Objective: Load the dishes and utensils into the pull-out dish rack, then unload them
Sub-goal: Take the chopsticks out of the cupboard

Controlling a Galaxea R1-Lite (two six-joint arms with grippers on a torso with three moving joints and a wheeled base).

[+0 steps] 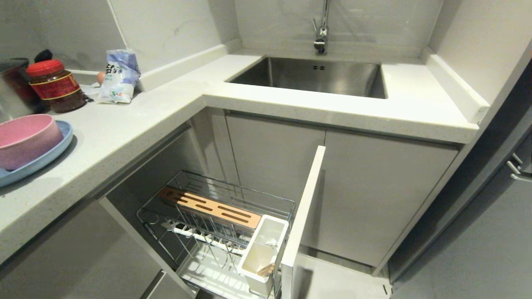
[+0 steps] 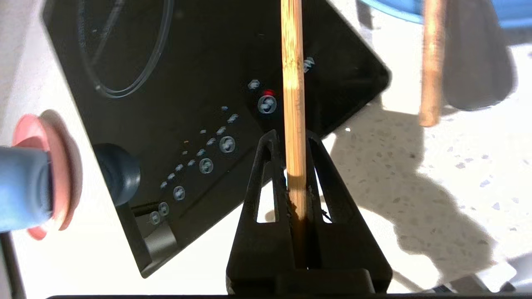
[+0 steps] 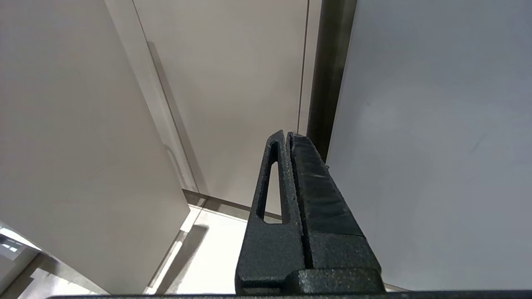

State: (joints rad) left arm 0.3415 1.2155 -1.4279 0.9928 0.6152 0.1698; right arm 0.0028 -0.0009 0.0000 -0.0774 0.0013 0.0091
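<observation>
1. Chopstick (image 2: 293, 104) is clamped near one end in the left tool (image 2: 296, 166), held lengthwise along the fingers, probably so it can be dropped end-first into the utensil cup (image 1: 262, 253).
2. Second chopstick (image 2: 432, 66) is seen apart, over the desk (image 2: 415, 174); whether it rests there cannot be told.
3. Right tool (image 3: 289, 174) is clenched on nothing, parked by cabinet fronts.
4. Dish rack (image 1: 216, 220) is pulled out.
5. Pink bowl (image 1: 23, 139) is sat on blue plate (image 1: 50, 155) on the desk, not loaded.
</observation>
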